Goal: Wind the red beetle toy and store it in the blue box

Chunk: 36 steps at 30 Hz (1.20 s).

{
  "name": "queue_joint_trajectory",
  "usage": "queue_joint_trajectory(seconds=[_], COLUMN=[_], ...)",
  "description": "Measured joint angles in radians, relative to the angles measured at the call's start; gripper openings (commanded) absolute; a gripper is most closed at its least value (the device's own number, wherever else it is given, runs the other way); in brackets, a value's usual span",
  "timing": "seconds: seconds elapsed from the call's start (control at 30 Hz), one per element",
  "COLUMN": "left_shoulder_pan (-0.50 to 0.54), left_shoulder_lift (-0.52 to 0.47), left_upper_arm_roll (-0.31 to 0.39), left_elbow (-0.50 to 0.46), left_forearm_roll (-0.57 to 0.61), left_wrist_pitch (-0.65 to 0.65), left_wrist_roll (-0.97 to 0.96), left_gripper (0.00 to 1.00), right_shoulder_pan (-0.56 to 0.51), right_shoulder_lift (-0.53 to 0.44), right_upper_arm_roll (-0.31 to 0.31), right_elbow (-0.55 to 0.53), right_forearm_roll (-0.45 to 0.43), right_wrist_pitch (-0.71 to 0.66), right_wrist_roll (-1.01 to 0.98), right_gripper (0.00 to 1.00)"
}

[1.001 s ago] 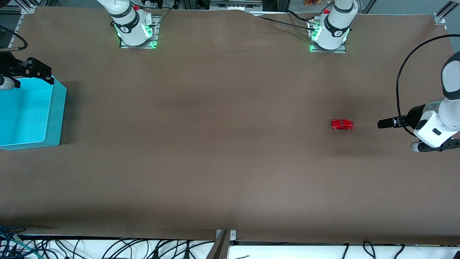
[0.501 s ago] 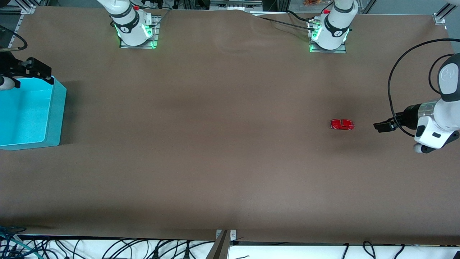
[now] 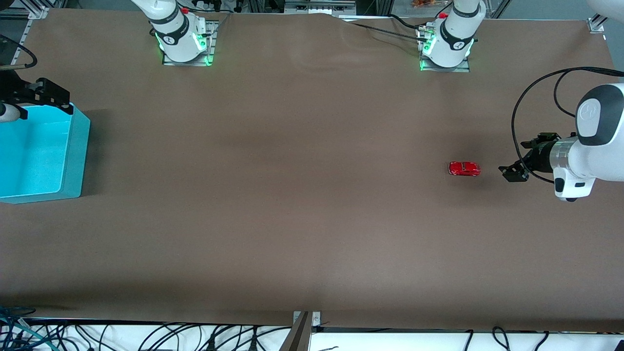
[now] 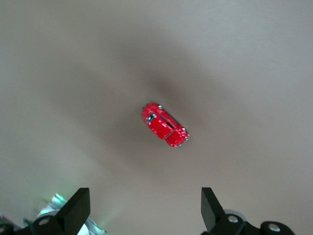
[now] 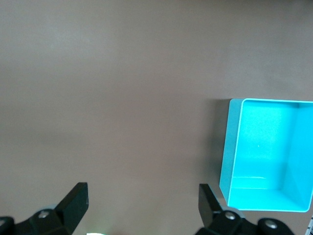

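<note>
Left gripper (image 3: 513, 173) closing in on the red beetle toy (image 3: 464, 168)!
We see it swung nearer the glossy, rounded car than a second ago, fingers (image 4: 78, 209) spread wide and empty over the matte brown table (image 3: 302, 195). The toy has not budged, sitting toward the left arm's end. Our right gripper (image 5: 142, 205) waits, released too, by the smooth, thin-walled blue box (image 3: 73, 151) at the right arm's end. No writing we can read.

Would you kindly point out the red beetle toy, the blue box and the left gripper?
red beetle toy (image 3: 464, 168): front view, on its roof.
blue box (image 3: 75, 156): front view, on its outer side wall.
left gripper (image 4: 145, 208): left wrist view, midway between its open fingertips.
</note>
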<state>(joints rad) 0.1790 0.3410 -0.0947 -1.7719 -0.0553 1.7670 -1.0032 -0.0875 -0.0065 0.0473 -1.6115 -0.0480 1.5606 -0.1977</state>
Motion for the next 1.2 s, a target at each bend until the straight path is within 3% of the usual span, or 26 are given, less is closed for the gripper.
queue_joint_trajectory(seconds=[0.77, 1.2], left_shoulder_pan=[-0.003, -0.009], left_shoulder_lift=[0.012, 0.041], left_upper_arm_roll=[0.001, 0.001], left_elbow=[-0.310, -0.360], left_forearm_roll=[-0.004, -0.004], left_wrist_pitch=[0.490, 0.585], left_wrist_roll=[-0.393, -0.468], left_gripper=[1.00, 0.98], right_shoulder_pan=[0.000, 0.000], right_shoulder_lift=[0.000, 0.000], right_upper_arm_roll=[0.000, 0.000], right_elbow=[0.000, 0.000], right_forearm_roll=[0.000, 0.000], right_wrist_pitch=[0.000, 0.000], right_wrist_roll=[0.000, 0.000], right_gripper=[1.00, 1.00])
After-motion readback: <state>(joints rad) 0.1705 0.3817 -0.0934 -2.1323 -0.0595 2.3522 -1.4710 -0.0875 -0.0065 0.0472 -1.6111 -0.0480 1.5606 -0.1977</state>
